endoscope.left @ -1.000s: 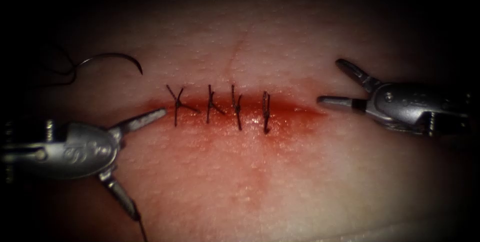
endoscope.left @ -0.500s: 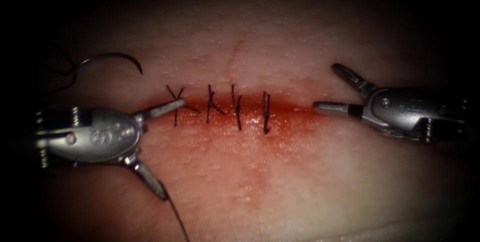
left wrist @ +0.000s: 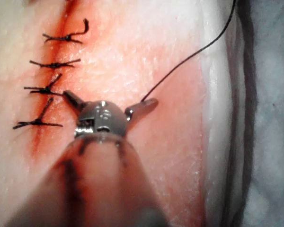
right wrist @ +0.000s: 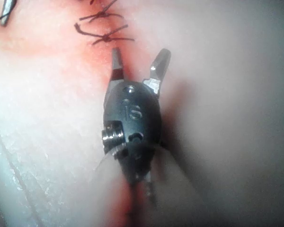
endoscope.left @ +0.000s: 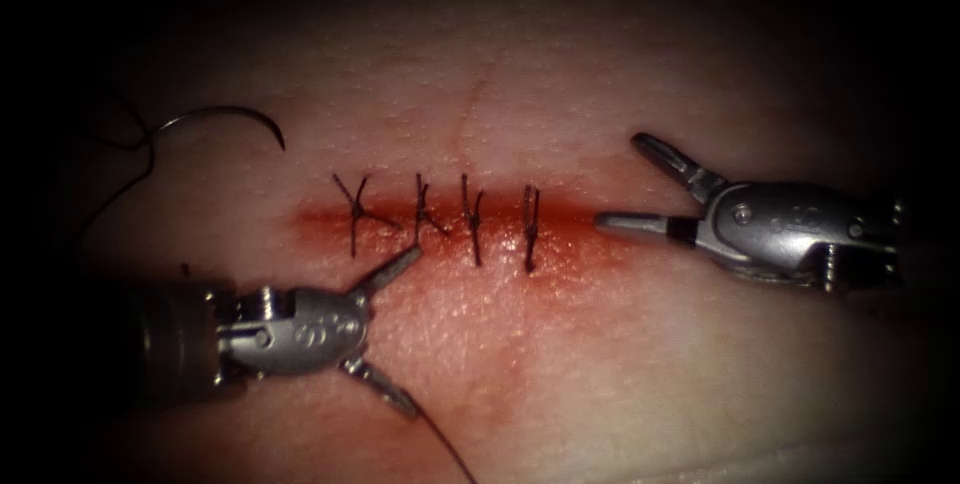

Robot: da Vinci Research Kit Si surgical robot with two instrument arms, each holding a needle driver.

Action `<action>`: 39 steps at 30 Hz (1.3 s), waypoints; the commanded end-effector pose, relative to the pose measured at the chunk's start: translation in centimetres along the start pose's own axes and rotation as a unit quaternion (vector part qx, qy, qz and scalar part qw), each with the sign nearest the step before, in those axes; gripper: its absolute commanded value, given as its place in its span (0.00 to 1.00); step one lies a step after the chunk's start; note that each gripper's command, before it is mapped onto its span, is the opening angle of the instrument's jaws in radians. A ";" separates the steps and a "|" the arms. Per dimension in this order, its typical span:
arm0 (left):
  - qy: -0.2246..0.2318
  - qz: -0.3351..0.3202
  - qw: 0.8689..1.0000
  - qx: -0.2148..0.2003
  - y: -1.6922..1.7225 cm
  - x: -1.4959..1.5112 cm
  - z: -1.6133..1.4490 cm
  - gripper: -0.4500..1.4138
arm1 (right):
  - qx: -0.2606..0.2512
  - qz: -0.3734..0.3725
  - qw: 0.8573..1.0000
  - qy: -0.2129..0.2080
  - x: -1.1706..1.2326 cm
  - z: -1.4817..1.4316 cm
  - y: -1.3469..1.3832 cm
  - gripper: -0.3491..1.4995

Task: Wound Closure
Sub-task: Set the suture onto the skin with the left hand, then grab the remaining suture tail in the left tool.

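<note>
We see both tools gaping and empty: the left tool [endoscope.left: 397, 332] near the cut [endoscope.left: 450, 219], the right tool [endoscope.left: 630, 189] at its right end. The needle [endoscope.left: 235, 119] lies free on the tissue [endoscope.left: 600, 364] (far left, thread [endoscope.left: 110, 189] trailing).

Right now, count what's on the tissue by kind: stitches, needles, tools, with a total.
Stitches: 4
Needle, lying free on the tissue left of the stitches: 1
Tools, both open and holding nothing: 2 (left tool, right tool)
Total: 7
</note>
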 end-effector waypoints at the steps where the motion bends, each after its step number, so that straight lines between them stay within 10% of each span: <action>1: 0.000 0.014 1.000 -0.002 0.04 -0.10 0.01 0.85 | 0.003 0.000 1.000 -0.001 -0.02 0.07 -0.06 0.88; 13: 0.004 0.004 0.999 -0.052 -0.16 0.16 -0.93 0.86 | 0.018 -0.010 1.000 0.001 -0.02 0.10 -0.23 0.85; 20: 0.030 -0.018 0.998 -0.050 -0.21 0.64 -0.99 0.86 | 0.028 -0.010 1.000 0.005 0.00 0.10 -0.21 0.83; 30: 0.096 0.014 0.995 0.019 -0.38 1.22 -0.35 0.68 | 0.039 -0.022 0.999 0.007 -0.06 -0.11 -0.08 0.81; 39: 0.090 -0.033 0.995 0.030 -0.53 1.09 0.31 0.50 | 0.043 -0.028 0.999 0.009 -0.05 -0.17 -0.11 0.81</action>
